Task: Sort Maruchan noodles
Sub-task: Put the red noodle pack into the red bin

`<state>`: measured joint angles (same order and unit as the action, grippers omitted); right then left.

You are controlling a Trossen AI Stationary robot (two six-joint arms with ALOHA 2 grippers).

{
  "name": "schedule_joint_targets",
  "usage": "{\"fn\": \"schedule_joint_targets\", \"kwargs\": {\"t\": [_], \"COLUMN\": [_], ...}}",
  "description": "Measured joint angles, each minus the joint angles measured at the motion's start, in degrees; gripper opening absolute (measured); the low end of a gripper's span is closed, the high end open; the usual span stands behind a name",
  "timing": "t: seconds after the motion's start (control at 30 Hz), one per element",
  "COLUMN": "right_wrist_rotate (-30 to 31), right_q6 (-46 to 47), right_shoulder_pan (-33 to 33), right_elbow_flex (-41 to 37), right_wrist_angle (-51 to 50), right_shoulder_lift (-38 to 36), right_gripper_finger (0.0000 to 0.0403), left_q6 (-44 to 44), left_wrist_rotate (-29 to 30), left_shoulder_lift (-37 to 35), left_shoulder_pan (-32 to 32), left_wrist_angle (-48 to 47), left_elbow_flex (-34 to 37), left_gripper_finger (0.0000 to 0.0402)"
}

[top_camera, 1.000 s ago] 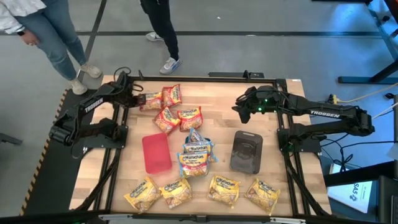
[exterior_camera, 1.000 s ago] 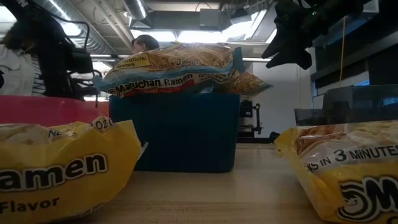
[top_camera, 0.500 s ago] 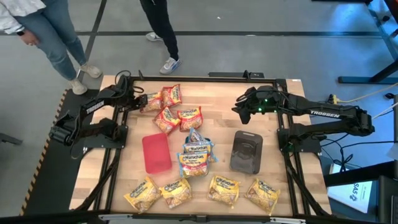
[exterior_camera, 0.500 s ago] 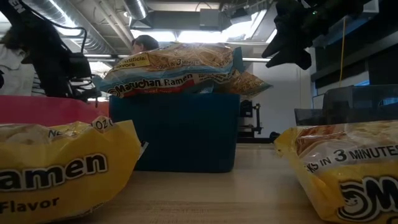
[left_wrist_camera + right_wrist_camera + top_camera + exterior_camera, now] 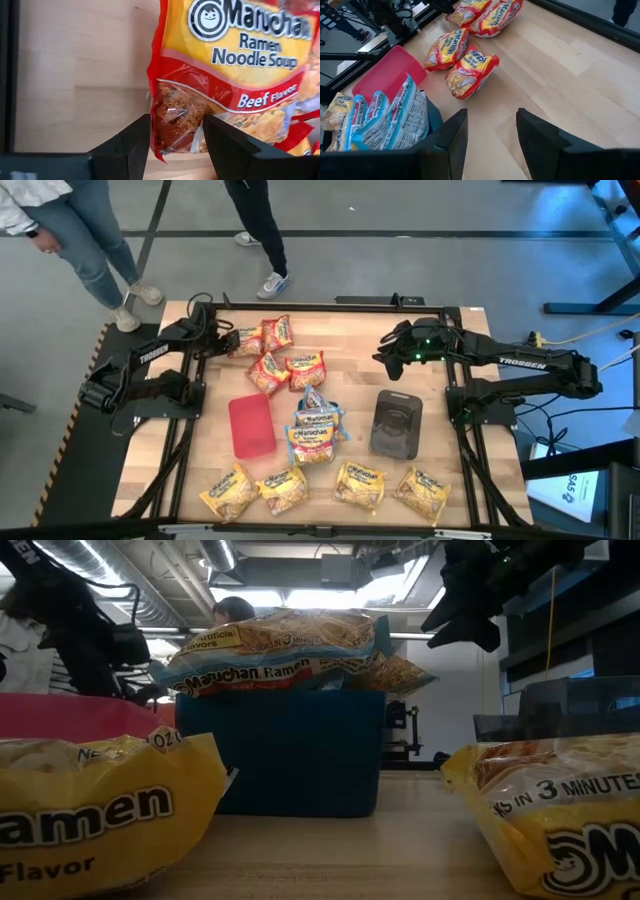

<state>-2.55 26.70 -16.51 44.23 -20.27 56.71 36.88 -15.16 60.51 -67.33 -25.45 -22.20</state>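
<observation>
Now: beef packet (image 5: 227, 75) at 11 o'clock of table (image 5: 360, 360), first of red cluster (image 5: 285, 355). Left gripper (image 5: 222, 340) part open, fingers (image 5: 125, 145) straddling packet's corner, nothing clamped.

Risk, judged: crinkly film slips out, or pinch catches only edge seam and packet swings free.

Right gripper (image 5: 385, 356) at 1 o'clock, part open, empty.
</observation>
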Motion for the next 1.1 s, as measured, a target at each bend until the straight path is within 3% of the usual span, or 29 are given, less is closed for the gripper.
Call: {"fn": "schedule_joint_targets", "kwargs": {"t": [0.33,0.7,1.1], "right_wrist_rotate": [-0.4,-2.1,-2.1], "right_q6": [0.0,0.0,0.0], "right_shoulder_pan": [0.0,0.0,0.0], "right_elbow_flex": [0.0,0.0,0.0], "right_wrist_angle": [0.0,-0.1,-0.7], "right_shoulder_lift": [0.0,0.0,0.0], "right_gripper_finger": [0.0165,0.0165,0.0165], "left_q6": [0.5,0.1,-1.5], "left_wrist_rotate": [-0.6,-0.9,-8.1], "left_shoulder_lift": [5.8,5.7,0.5], "left_shoulder_pan": [3.7,3.7,3.8], "left_wrist_angle": [3.5,5.6,4.5], "left_elbow_flex": [-0.1,-0.1,-4.7], "left_gripper_finger": [0.0161,0.001,0.0]}}
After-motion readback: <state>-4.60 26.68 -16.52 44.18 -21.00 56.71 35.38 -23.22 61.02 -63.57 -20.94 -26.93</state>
